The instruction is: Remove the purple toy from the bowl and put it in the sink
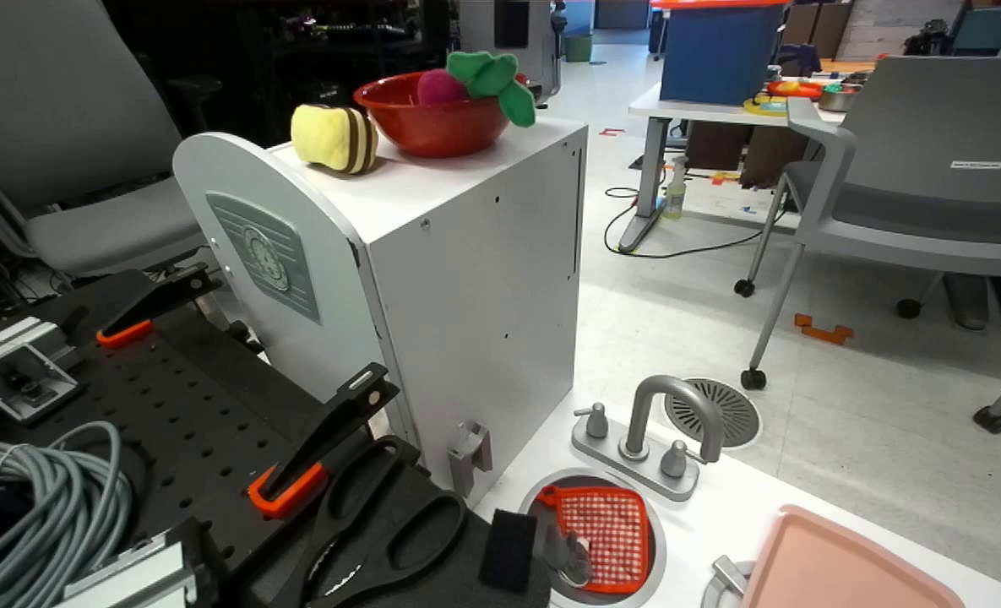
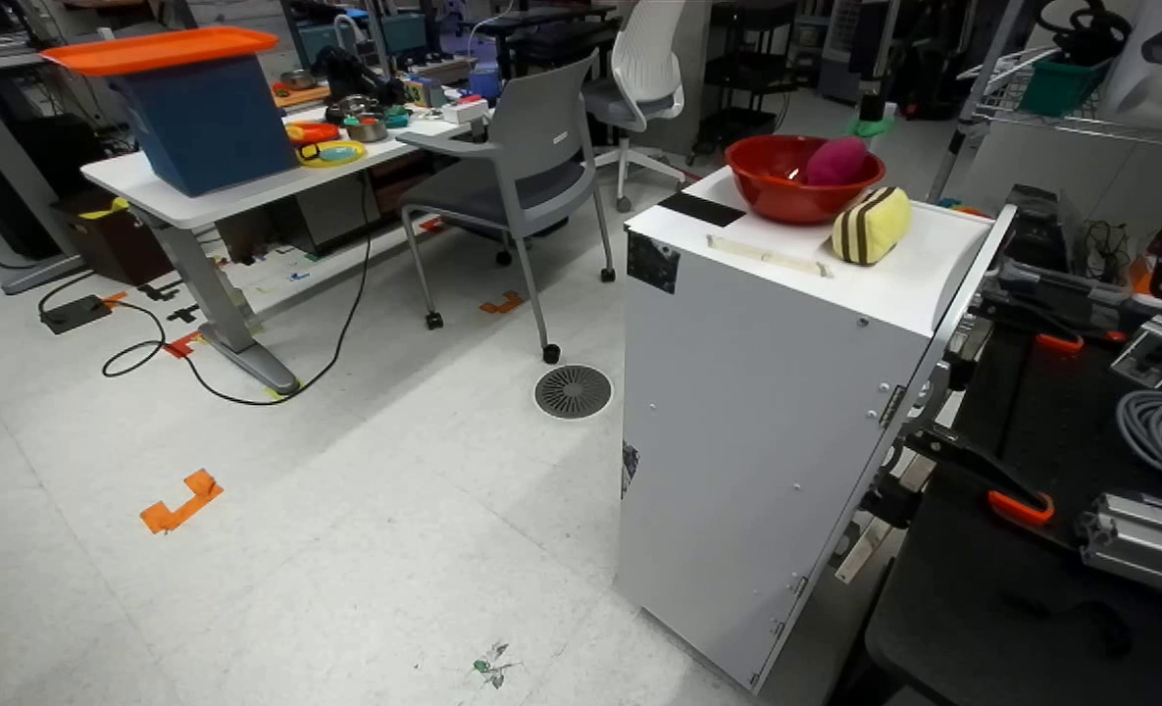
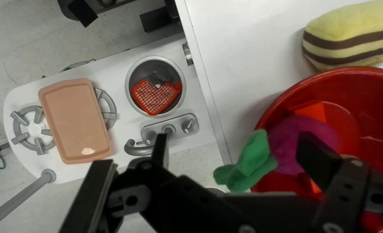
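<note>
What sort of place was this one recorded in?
Probably a lab or workshop rather than a home kitchen: the sink looks like a toy one, and a perforated black bench has a coiled cable lying on it.

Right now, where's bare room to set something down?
On the white cabinet top, between the glossy red bowl, striped yellow plush toy and the edge facing the round grey sink. Tighter: white counter between sink and flat pink tray. Crowded: the bowl, holding the purple plush toy; in the wrist view, the open black gripper overlaps both.
</note>
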Controlling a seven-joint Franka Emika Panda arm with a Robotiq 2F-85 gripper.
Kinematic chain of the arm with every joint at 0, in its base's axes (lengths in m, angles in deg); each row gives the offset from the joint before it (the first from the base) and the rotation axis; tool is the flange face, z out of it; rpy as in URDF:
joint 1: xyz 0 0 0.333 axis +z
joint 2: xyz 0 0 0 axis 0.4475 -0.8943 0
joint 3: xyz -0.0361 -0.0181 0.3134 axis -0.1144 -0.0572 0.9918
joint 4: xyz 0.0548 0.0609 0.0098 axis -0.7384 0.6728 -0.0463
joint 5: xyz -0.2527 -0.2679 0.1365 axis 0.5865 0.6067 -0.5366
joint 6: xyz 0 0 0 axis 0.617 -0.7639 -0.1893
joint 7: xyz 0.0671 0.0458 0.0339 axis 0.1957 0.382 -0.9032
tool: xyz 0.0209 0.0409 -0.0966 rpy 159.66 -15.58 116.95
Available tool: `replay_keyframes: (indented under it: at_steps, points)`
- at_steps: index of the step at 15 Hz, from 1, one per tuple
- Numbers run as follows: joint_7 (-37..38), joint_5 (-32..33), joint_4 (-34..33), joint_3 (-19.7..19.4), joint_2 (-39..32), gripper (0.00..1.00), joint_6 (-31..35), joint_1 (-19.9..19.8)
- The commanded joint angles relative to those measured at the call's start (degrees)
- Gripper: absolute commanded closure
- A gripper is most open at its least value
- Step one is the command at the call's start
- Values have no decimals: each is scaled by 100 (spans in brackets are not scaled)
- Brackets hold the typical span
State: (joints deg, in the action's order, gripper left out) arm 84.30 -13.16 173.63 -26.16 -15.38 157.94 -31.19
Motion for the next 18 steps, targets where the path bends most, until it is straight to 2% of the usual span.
replay_keyframes:
  at_steps: [1,9,18]
  points:
    - [35,-8,-202,-35,83,0,-149,-1]
    - [-398,-369,-563,151,41,0,-95,82]
    - [-758,-821,-373,232,-24,0,-88,68]
